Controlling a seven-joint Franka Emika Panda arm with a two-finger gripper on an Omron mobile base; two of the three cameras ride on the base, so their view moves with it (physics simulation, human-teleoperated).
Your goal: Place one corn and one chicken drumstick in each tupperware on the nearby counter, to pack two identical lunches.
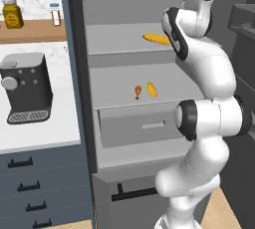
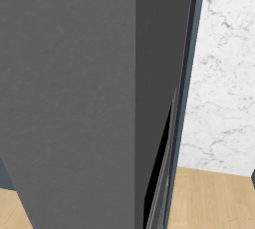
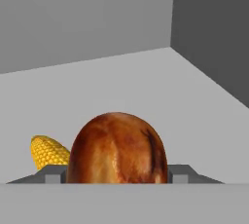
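Chicken drumstick (image 3: pixel 116 149): bulbous end between my gripper (image 3: pixel 116 177) fingertips, on the fridge shelf (image 3: pixel 146 82); jaws partly open, whether gripping I cannot tell. Likely light, firm, glossy-slippery; I'd grip across the thick meat. Corn (image 3: pixel 48 151) just beside.

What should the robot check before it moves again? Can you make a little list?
1. Drumstick between the two fingers: ok.
2. Firmly gripped: cannot tell.
3. Corn close beside it, might get bumped: not ok.
4. Another corn and drumstick waiting on the lower fridge shelf: ok.
5. Counter nearby: ok.
6. Tupperware ready: cannot tell.
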